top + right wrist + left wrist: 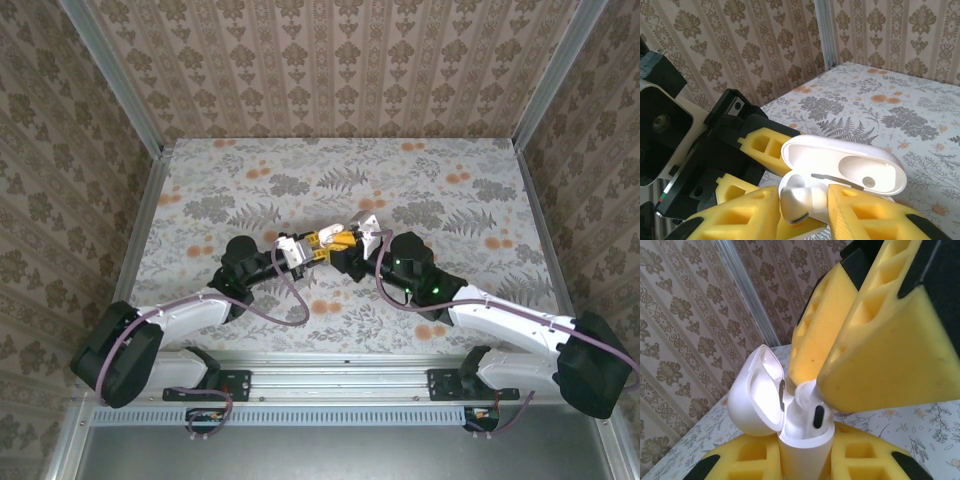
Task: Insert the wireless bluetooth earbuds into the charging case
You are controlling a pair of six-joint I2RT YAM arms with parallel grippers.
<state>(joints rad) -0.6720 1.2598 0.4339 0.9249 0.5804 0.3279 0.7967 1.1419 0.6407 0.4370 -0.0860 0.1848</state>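
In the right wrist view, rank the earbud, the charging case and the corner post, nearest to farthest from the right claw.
1. earbud, pinched in the right claw.
2. charging case, lid open, just behind.
3. corner post, far back by the wall.

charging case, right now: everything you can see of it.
Glossy white plastic charging case, rounded, with its lid hinged open and tipped back; the lid's moulded hollow shows a small metal dot. The body stands upright, clamped in the left hand between its yellow fingers. An earbud sits at the case's open mouth, pinched by the right hand. I cannot tell how deep it is seated.
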